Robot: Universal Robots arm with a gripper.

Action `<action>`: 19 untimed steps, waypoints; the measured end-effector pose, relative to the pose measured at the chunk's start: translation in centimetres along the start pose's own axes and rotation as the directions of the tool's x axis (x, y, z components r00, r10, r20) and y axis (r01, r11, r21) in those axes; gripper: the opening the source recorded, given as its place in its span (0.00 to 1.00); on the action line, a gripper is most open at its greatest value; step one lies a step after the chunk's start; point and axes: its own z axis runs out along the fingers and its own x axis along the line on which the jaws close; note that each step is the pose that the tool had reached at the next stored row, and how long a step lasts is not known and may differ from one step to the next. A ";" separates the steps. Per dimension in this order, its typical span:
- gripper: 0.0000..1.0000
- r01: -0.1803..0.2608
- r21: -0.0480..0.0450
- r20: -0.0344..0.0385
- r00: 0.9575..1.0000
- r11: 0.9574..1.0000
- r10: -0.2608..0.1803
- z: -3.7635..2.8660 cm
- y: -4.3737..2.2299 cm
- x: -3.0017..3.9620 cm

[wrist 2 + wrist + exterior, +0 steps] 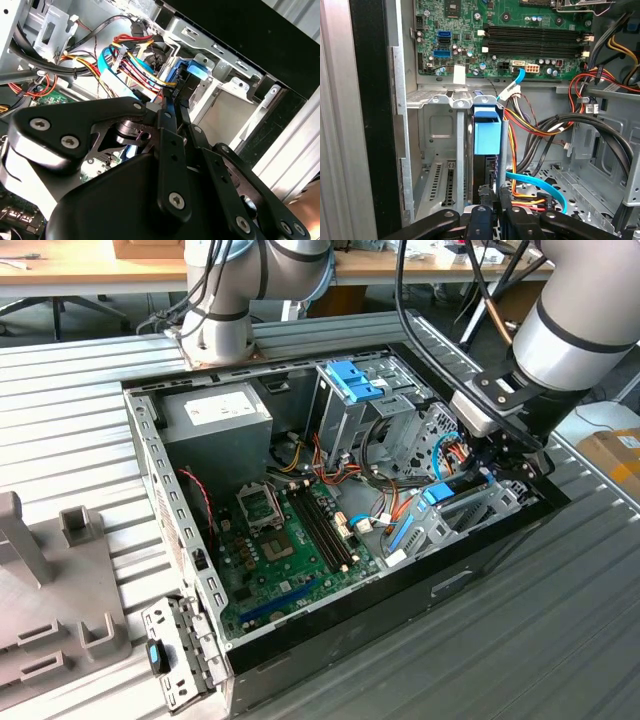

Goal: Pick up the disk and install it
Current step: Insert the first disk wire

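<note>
The disk point(486, 134) stands on edge inside the metal drive bay point(437, 102) at the case's corner, on the exterior view's right. Its bright blue carrier end shows, with the dark body below it. In the exterior view the disk point(440, 492) is a blue patch beside the bay's perforated wall point(470, 518). My gripper point(492, 470) reaches down into that corner from the arm on the exterior view's right. In both wrist views its black fingers point(169, 107) lie close together at the disk's near end, gripper point(495, 197) shut on it. The blue carrier point(194, 70) shows just past the fingertips.
The open computer case point(150, 470) lies on a ribbed metal table. Inside are the motherboard point(285, 540), a power supply point(215, 412), a tall cage with a blue latch point(352, 380) and cable bundles point(540, 125) crowding the bay. A grey fixture point(50, 580) sits at the exterior view's left.
</note>
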 end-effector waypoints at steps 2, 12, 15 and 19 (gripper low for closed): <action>0.17 -0.003 0.000 -0.001 1.000 1.000 0.003 0.04 0.01 0.02; 0.17 -0.010 0.001 -0.002 1.000 1.000 0.010 0.49 0.11 0.06; 0.17 -0.011 0.001 -0.002 1.000 1.000 0.011 0.50 0.11 0.06; 0.17 -0.011 0.001 -0.002 1.000 1.000 0.011 0.42 0.09 0.05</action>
